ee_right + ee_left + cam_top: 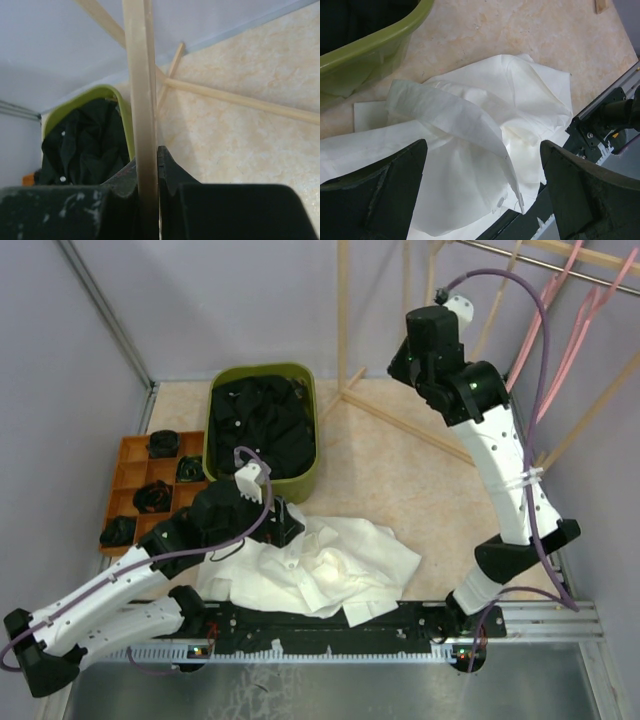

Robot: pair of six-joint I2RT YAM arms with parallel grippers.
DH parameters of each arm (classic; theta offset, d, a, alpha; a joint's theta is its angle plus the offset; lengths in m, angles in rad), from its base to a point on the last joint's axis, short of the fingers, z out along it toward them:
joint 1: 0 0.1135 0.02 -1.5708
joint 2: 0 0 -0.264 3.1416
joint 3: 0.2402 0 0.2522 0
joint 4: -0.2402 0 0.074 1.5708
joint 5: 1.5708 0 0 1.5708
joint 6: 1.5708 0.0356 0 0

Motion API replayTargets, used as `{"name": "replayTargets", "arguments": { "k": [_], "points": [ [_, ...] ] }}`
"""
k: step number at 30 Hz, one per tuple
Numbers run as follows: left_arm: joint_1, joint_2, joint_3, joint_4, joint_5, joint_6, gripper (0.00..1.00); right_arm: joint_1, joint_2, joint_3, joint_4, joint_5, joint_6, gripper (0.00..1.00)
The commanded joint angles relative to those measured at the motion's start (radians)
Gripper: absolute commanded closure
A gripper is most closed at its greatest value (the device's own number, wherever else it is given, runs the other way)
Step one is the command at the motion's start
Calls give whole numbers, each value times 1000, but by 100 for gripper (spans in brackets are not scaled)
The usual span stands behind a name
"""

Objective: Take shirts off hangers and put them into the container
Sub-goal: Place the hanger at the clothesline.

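**Progress**

Count one load as stowed: black shirt (262, 425) heaped inside the olive-green container (317, 440), filling most of it. Cannot tell whether the dark heap hides more than one garment.

Treat the white shirt (320, 570) as half done: off any hanger, crumpled on the table just beside the container's near corner, not yet inside. Judge the next step as a pinch on this cloth and a short lift over the rim.

Check the pink hangers (585, 295) at far right: bare, no cloth on them. Find no other shirt in view.

**Grippers**

Read the left gripper (481, 150) as spread wide and empty, poised directly over the white shirt.

Read the right gripper (148, 160) as raised at the far side, jaws clamped on a light wooden slat (140, 75). Cannot tell whether hanger part or rack pole.

**Containers**

- Olive-green container: black cloth only, small white buttons showing.
- Orange compartment tray (135, 452), left of the container: small dark items (163, 444) in several cells. Leave out of the task.
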Motion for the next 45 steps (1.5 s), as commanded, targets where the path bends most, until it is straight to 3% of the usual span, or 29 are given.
{"name": "replayTargets", "arguments": {
  "k": [1,6,10,15,19,28,41,45],
  "points": [
    [0,-52,43,-2,0,-13,1,-9,-84,-156,97,-157,-92,100],
    [1,-123,48,11,-26,-33,1,-9,-380,-524,429,-325,-253,100],
    [2,-140,60,62,-17,-52,1,-10,-490,-644,547,-426,-365,100],
    [2,-126,73,94,-8,-57,1,-10,-424,-549,408,-342,-389,100],
    [3,-126,72,75,-7,-56,1,-13,-301,-385,236,-173,-315,100],
    [1,-161,55,65,-22,-61,1,-118,-154,-88,58,-220,-96,100],
    [1,-183,38,55,-19,-66,1,-185,-120,-49,-9,-306,-50,100],
    [2,-183,37,54,-15,-69,1,-188,-143,-105,-14,-344,-53,89]
  ]
}}
